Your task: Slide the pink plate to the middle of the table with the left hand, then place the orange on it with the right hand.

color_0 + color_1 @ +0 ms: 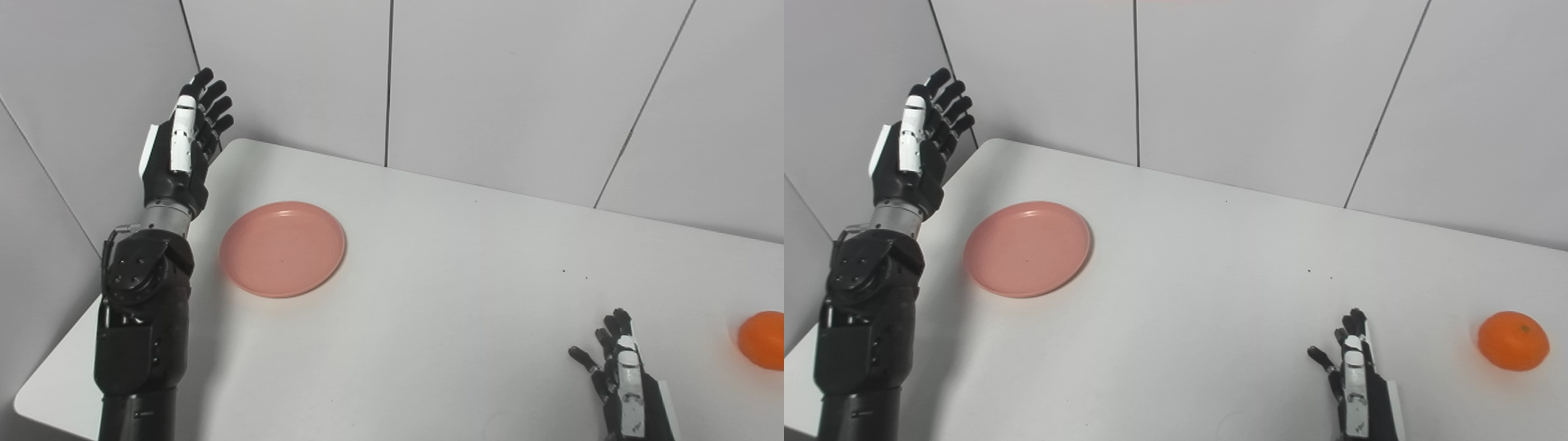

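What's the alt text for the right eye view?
A pink plate sits empty on the left part of a white table, with an orange far right. The left robot hand is raised open beside the plate, and the right robot hand is open near the bottom edge.

light: bright, even, diffuse | shadows: soft, faint | glare: mild on table (pixel 465 294) | focus: sharp
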You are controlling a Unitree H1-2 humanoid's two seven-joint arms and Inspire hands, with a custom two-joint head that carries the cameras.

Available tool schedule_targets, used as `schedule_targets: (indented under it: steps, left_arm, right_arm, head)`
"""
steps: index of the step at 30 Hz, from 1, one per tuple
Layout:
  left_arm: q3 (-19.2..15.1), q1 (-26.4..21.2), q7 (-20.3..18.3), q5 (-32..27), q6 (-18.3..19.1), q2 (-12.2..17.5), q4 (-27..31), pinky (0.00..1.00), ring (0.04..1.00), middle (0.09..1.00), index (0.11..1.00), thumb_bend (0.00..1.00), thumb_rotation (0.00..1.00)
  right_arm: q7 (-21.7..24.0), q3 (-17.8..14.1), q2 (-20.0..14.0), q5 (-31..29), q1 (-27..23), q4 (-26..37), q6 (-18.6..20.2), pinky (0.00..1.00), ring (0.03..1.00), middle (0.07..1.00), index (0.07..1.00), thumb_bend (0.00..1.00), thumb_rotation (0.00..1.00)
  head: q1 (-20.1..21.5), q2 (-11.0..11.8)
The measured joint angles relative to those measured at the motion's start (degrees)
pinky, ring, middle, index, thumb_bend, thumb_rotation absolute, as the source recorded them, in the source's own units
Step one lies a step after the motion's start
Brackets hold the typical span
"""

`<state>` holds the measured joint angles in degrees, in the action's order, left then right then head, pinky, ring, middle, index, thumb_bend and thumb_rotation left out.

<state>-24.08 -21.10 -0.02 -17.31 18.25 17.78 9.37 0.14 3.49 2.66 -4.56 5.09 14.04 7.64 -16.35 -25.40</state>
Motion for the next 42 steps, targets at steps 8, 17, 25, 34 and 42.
schedule_targets:
  steps: [8,17,25,34,42]
  left_arm:
    - [-1.02,0.21,-0.98,-1.66,-0.12,1.27,-3.45,0.95,0.934,0.927,0.901,0.39,1.0]
    - [-1.59,1.84,-1.25,-2.44,-1.42,1.81,-6.43,0.95,0.941,0.939,0.92,0.36,1.0]
    - [-1.53,1.95,-1.08,-2.44,-1.77,1.65,-7.9,0.95,0.938,0.933,0.912,0.35,1.0]
    - [-1.66,1.98,-0.35,-2.45,-2.11,1.3,-9.78,0.94,0.933,0.931,0.908,0.35,1.0]
    - [-2.15,2.21,-0.51,-2.77,-3.46,1.4,-12.29,0.95,0.938,0.931,0.908,0.35,1.0]
  right_arm:
    - [0.49,-0.28,0.01,-0.19,-0.16,-0.29,-0.16,1.0,1.0,1.0,1.0,0.18,1.0]
    - [0.83,-0.61,-0.07,-0.26,-0.19,-0.78,-0.92,1.0,1.0,1.0,1.0,0.18,1.0]
    - [1.48,-0.83,-0.45,-1.6,-0.31,-1.15,-1.22,1.0,1.0,1.0,1.0,0.19,1.0]
    - [1.4,-0.84,-0.46,-1.09,-0.29,-1.1,-1.22,1.0,1.0,1.0,1.0,0.17,1.0]
    - [1.46,-1.04,-0.43,-2.07,-0.23,-1.08,-1.18,1.0,1.0,1.0,1.0,0.17,1.0]
  head:
    - [-0.26,0.18]
    - [-0.09,0.88]
    - [-0.53,1.14]
    - [-0.7,1.15]
    - [-0.79,0.71]
